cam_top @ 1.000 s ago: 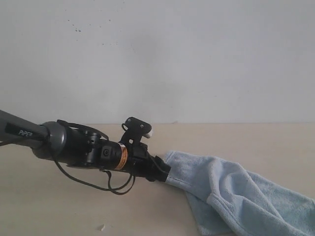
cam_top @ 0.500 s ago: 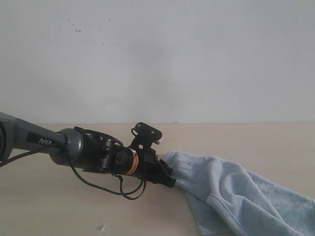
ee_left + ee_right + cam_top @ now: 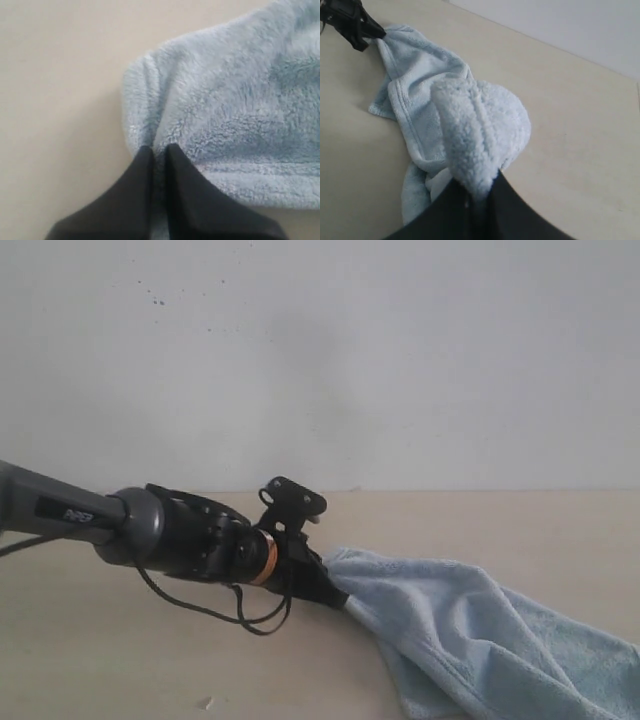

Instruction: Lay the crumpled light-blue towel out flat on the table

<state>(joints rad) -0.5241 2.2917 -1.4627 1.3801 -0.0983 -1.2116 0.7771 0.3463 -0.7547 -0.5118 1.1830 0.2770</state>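
As I pinch it, the fluffy pale-blue terry towel (image 3: 470, 630) lies limp on the smooth beige table (image 3: 120, 660).
Left gripper (image 3: 157, 149) clamps its left corner, right gripper (image 3: 475, 192) a bunched fold; soft, light, probably best held by hemmed corners.

The towel (image 3: 480, 640) is pale light-blue fluffy terry cloth with a stitched hem, crumpled and folded over itself. It lies on the right part of the tabletop (image 3: 120, 660), a plain pale beige surface. One edge is pinched in the left end effector (image 3: 156, 148), and a bunched fold is pinched in the right end effector (image 3: 476, 192).
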